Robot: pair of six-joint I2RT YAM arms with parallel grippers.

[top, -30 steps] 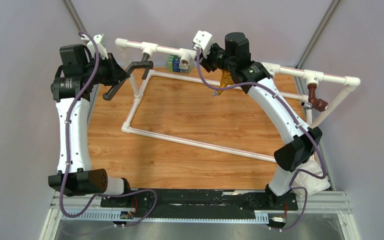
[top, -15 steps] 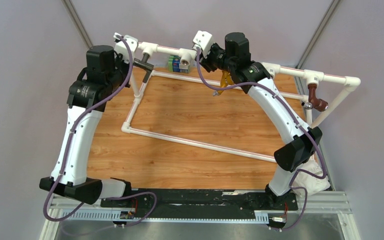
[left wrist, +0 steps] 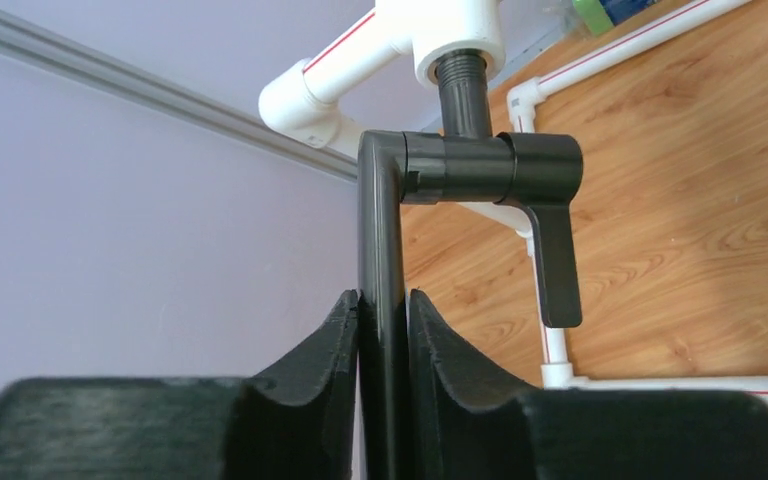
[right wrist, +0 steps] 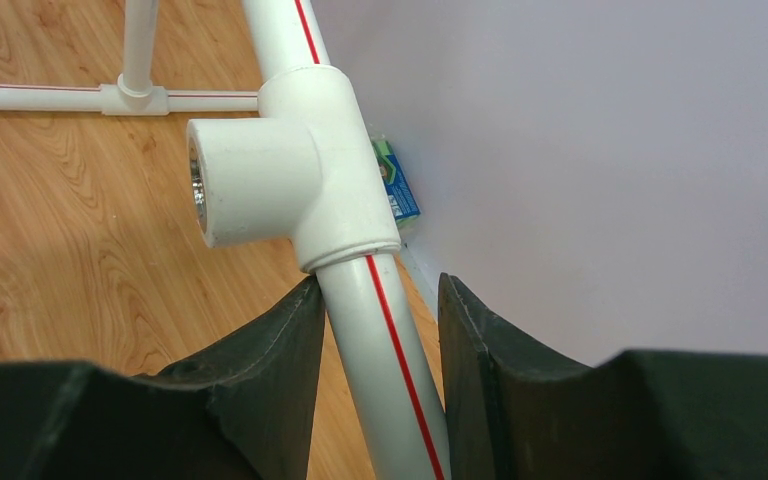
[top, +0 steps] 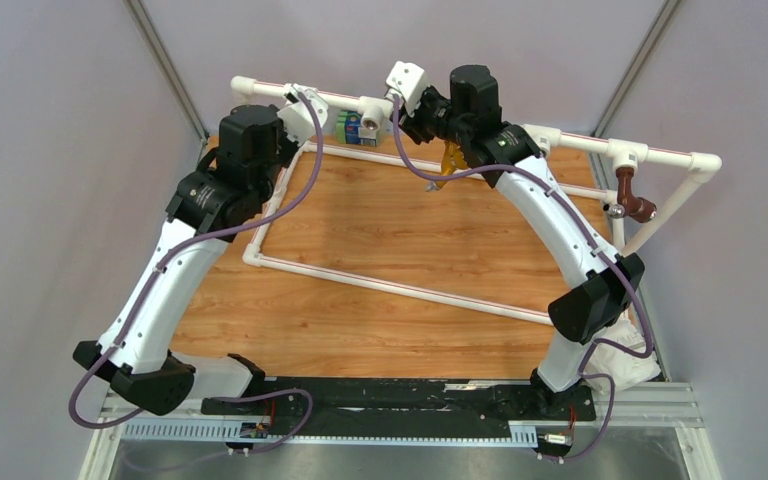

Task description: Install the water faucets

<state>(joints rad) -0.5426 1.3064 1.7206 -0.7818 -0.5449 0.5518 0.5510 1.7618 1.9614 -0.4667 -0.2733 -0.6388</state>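
Note:
The black faucet [left wrist: 460, 165] stands with its threaded end in the left tee fitting [left wrist: 457, 40] of the white pipe frame, its lever handle [left wrist: 555, 260] hanging down. My left gripper [left wrist: 383, 300] is shut on the faucet's long tube. In the top view my left gripper [top: 282, 122] sits at that fitting [top: 300, 98] and hides the faucet. My right gripper [right wrist: 380, 285] is shut on the red-striped top pipe [right wrist: 375, 320], just below an empty tee fitting [right wrist: 260, 170]; it also shows in the top view [top: 396, 106].
An orange tap [top: 450, 158] hangs on the rail under my right arm. A brown tap [top: 632, 200] hangs at the right end. A green and blue box [top: 350, 128] lies at the back wall. The white pipe frame [top: 400, 288] crosses the wooden table.
My left arm has swung right, its gripper turning and rising a little near the left tee fitting. The right arm has not moved.

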